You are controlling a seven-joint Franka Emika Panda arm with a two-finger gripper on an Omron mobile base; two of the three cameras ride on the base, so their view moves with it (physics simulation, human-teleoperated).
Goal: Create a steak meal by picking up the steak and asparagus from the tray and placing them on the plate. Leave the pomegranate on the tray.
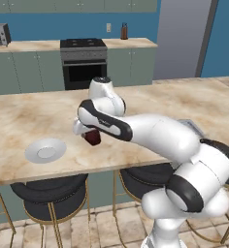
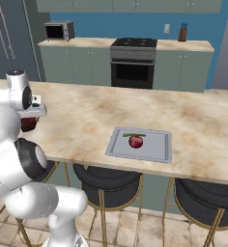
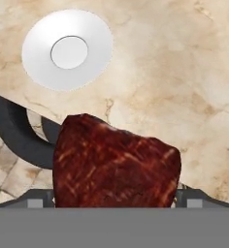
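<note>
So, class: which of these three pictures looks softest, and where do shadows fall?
Left base view: soft, the steak blurry under the tool. Right base view: no visible shadow beside the pomegranate on the tray. Hand view: the plate glares white.

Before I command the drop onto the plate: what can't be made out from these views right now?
- Fingertips: hand view, the steak covers them, so pad contact is hidden.
- Gripper: left base view, the arm's forearm hides most of it.
- Tray: left base view, only a corner shows behind the arm.
- Asparagus: right base view, too small for detail, beside the pomegranate.
</note>
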